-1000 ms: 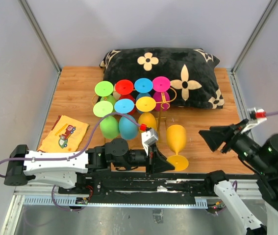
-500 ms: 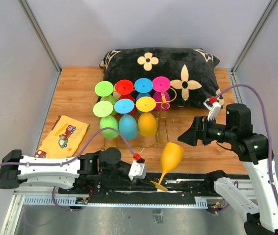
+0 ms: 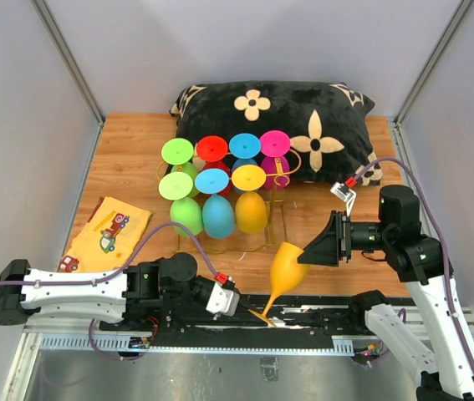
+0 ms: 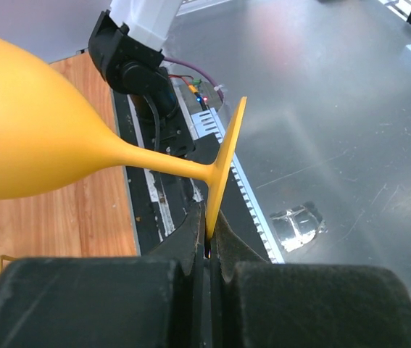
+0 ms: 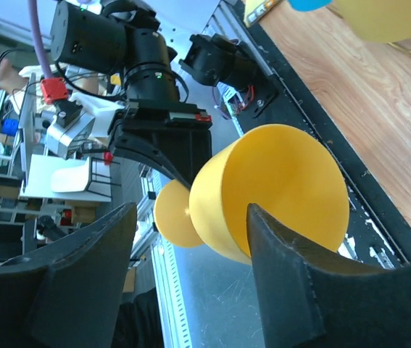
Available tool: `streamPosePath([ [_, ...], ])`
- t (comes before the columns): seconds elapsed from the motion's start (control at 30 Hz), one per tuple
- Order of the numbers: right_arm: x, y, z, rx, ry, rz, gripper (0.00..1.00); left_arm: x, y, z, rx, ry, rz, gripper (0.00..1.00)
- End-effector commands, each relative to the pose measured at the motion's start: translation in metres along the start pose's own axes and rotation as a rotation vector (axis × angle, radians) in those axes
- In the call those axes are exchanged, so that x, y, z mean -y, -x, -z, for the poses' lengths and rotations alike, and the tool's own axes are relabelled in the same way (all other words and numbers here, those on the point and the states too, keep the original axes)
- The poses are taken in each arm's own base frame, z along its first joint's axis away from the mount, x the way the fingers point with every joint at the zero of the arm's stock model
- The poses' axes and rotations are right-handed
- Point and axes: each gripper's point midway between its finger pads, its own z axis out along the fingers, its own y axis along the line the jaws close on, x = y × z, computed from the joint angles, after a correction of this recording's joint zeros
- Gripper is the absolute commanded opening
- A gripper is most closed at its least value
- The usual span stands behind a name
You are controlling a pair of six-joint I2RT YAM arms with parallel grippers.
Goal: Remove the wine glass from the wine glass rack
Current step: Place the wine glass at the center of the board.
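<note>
Left claw point(image 4: 209, 250) pinches the yellow wine glass point(image 4: 38, 145) by its foot at the near edge of the desk point(image 3: 128, 167). Right claw point(image 5: 191, 214) is spread, straddling one side of the bowl's rim; contact indeterminate.

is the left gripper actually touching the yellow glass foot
Touching. The left wrist view shows the yellow wine glass with its foot edge pinched in the left gripper, no gap.

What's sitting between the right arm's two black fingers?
One side of the bowl of the yellow-orange plastic wine glass, as the right wrist view shows.
</note>
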Motion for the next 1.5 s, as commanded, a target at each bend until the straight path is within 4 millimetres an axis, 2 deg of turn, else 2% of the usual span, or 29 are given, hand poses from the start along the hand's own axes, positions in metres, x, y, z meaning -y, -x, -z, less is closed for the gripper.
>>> streamPosePath([
  [0.0,-0.017,-0.008,0.001,-0.051,0.116,0.004,0.60,-0.006,0.011,0.002,0.009,0.024,-0.048,0.01],
  [0.17,-0.021,-0.013,0.000,-0.086,0.155,0.006,0.50,-0.010,0.016,0.001,0.001,0.032,-0.068,0.00],
  [0.27,-0.023,-0.018,-0.002,-0.118,0.176,0.016,0.52,-0.014,0.019,0.000,-0.001,0.043,-0.076,0.00],
  [0.37,-0.021,-0.023,-0.005,-0.142,0.176,0.021,0.50,-0.017,0.019,-0.002,-0.014,0.050,-0.081,0.01],
  [0.47,-0.018,-0.025,-0.008,-0.154,0.169,0.017,0.40,-0.018,0.017,-0.003,-0.030,0.051,-0.081,0.01],
  [0.7,-0.010,-0.020,-0.011,-0.134,0.129,0.038,0.08,-0.021,0.016,-0.003,-0.036,0.066,-0.076,0.00],
  [0.8,-0.008,-0.018,-0.011,-0.118,0.107,0.061,0.01,-0.023,0.015,-0.004,-0.039,0.080,-0.073,0.02],
  [1.0,0.001,-0.011,-0.007,-0.068,-0.016,0.123,0.01,-0.029,0.020,-0.008,0.008,0.119,-0.043,0.46],
  [1.13,0.026,-0.004,0.006,-0.040,-0.241,0.161,0.01,-0.029,0.018,-0.011,0.017,0.131,0.020,0.73],
  [1.27,0.058,0.009,0.035,0.016,-0.545,0.197,0.01,-0.030,0.021,-0.015,0.038,0.148,0.116,0.98],
  [1.4,0.098,0.027,0.077,0.119,-0.892,0.217,0.01,-0.033,0.030,-0.020,0.082,0.171,0.218,1.00],
  [1.47,0.117,0.034,0.101,0.169,-1.064,0.202,0.01,-0.043,0.031,-0.021,0.093,0.232,0.294,1.00],
])
